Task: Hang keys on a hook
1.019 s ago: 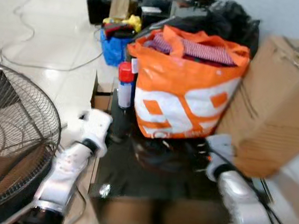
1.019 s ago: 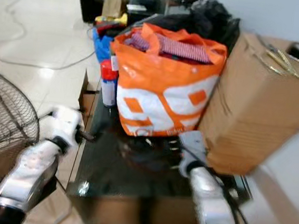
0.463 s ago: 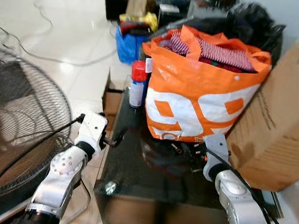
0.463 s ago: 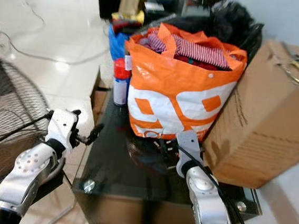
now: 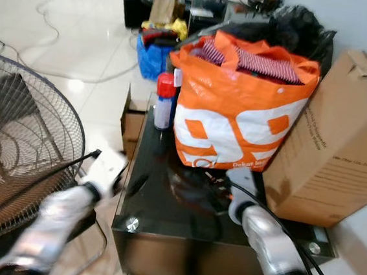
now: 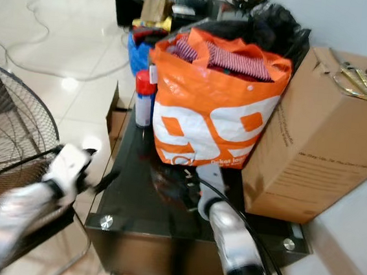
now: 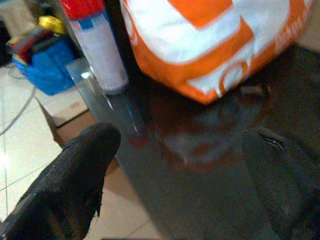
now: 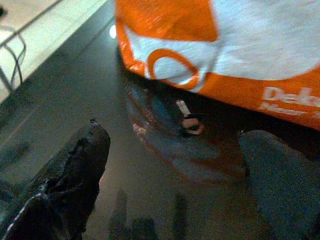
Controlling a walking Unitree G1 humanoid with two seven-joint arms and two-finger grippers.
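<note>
My left arm [image 5: 65, 214] is smeared by motion blur, so my left gripper [image 5: 130, 183] at the edge of the dark surface [image 5: 162, 220] is barely readable there. The fan [image 5: 12, 160] is cut off by the frame edge. A small pale object [image 8: 189, 121] under the orange bag [image 5: 238, 113] is too small and dim to identify. The cardboard box [image 5: 329, 145] runs off the frame.

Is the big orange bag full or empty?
Full. The orange bag bulges on the black glass table, and striped red cloth pokes out of its open top.
</note>
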